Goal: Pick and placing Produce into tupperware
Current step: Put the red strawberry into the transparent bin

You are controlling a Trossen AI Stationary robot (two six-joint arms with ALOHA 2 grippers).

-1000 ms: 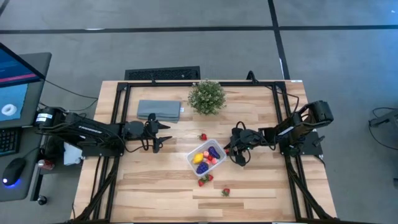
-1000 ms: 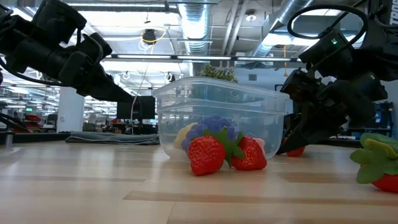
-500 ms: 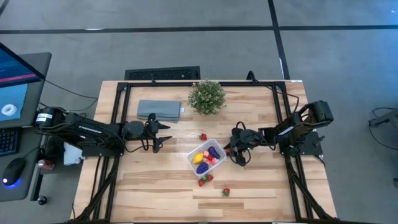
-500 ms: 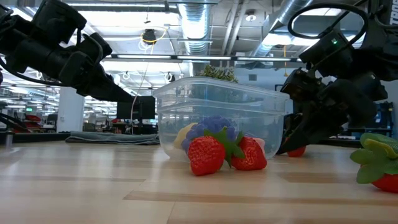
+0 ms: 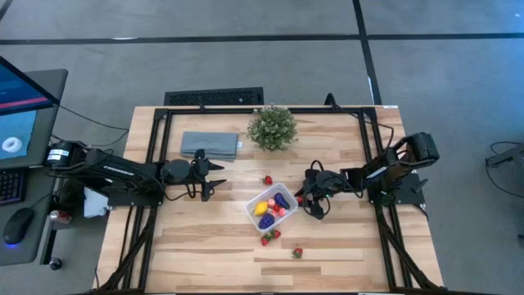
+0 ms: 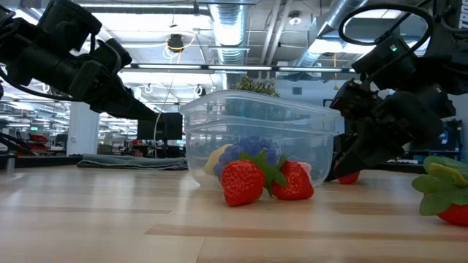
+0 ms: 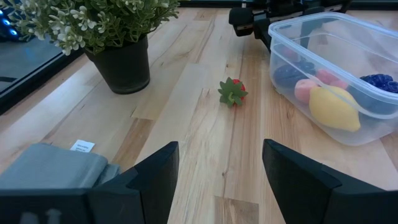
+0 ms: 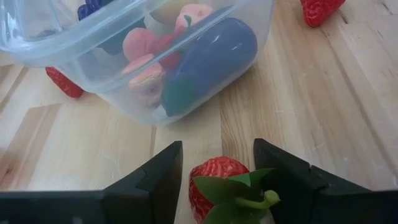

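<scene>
Wooden tabletop (image 5: 213, 238), half the job done.
Right pincer (image 8: 217, 171) spread around a red toy strawberry (image 8: 217, 180) beside the clear plastic box (image 5: 271, 206); left pincer (image 7: 217, 165) spread, waiting.

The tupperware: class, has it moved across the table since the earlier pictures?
No. In the high view the tupperware keeps its place relative to the potted plant and the table's far edge.

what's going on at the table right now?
Two arms are sorting toy produce into a clear tupperware mid-table. The box already holds a yellow piece, purple pieces and small pink-red ones. The right gripper is low on the wood just right of the box, fingers open either side of a strawberry lying on the table. The left gripper waits open near the grey cloth. Loose strawberries remain beside the box, one of them behind it.
</scene>
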